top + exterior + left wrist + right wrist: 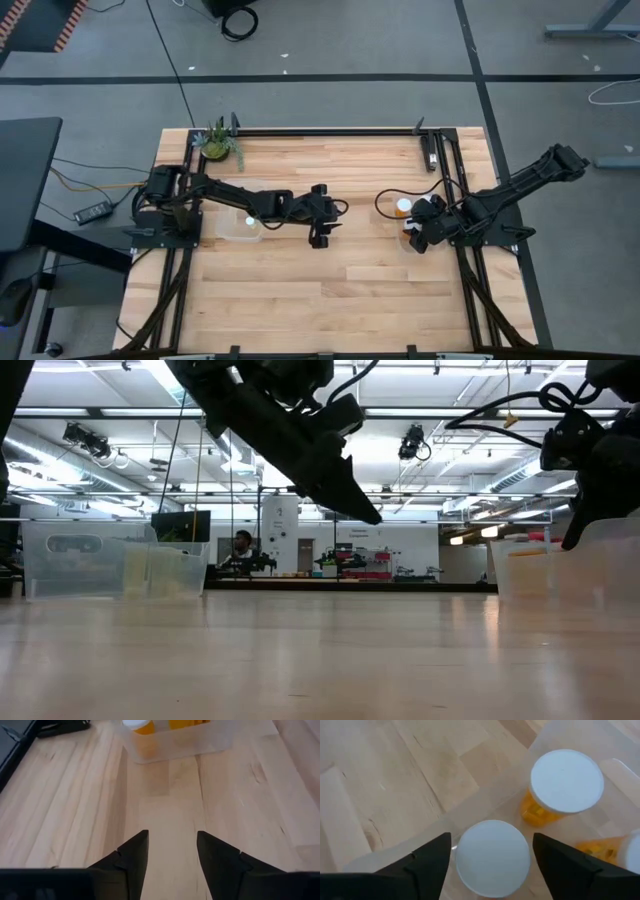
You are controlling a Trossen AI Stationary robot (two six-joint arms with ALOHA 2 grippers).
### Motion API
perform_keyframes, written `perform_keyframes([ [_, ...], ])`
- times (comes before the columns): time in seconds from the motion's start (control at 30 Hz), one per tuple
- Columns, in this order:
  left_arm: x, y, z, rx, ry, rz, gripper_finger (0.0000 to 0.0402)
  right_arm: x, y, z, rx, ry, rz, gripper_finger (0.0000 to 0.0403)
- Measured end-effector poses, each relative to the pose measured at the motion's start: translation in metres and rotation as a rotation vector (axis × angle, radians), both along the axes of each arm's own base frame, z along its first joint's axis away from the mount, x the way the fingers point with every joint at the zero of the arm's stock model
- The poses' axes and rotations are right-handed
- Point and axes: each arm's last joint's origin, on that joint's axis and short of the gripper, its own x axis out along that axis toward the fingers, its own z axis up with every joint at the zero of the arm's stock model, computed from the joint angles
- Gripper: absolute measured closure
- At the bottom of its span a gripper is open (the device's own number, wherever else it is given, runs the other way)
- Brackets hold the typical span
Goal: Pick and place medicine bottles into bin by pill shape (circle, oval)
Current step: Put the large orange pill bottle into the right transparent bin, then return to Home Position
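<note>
My right gripper (420, 240) hangs open over the clear right bin (470, 812). Its fingers stand on either side of the white cap of one medicine bottle (492, 857) in the bin, with a narrow sliver of gap on each side. A second amber bottle (565, 782) stands upright on the bin floor beside it, and a third (625, 850) shows at the edge. My left gripper (172, 832) is open and empty above bare wood at mid-table (321, 238). The clear left bin (243, 226) holds a white-capped bottle (249, 221).
A green potted plant (217, 143) stands at the table's far left corner. In the left wrist view, a clear bin (175, 742) with amber bottles lies ahead of the left gripper. Both bins show in the low view, the left (110, 565) and the right (570, 565). A black frame (330, 131) borders the table.
</note>
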Motion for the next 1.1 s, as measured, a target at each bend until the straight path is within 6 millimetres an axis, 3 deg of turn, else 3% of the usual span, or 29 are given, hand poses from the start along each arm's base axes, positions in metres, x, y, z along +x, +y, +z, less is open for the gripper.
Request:
perform_keyframes([
  [0.2, -0.003, 0.0, 0.009, 0.007, -0.013, -0.034, 0.023, 0.001, 0.0, 0.003, -0.001, -0.009, 0.008, 0.0107],
  [0.47, -0.014, 0.0, 0.029, 0.011, -0.009, -0.047, 0.023, 0.007, 0.002, 0.026, -0.081, -0.043, 0.087, 0.0107],
  [0.63, -0.027, 0.0, 0.019, -0.008, 0.008, -0.038, 0.023, 0.01, 0.003, 0.042, -0.113, -0.1, 0.166, 0.0107],
  [0.83, -0.039, -0.003, -0.003, -0.078, -0.014, -0.04, 0.023, 0.016, 0.006, 0.053, -0.173, -0.302, 0.313, 0.0117],
  [1.1, -0.05, -0.004, 0.006, -0.122, -0.074, -0.103, 0.023, 0.017, 0.009, 0.07, -0.208, -0.571, 0.5, 0.0152],
])
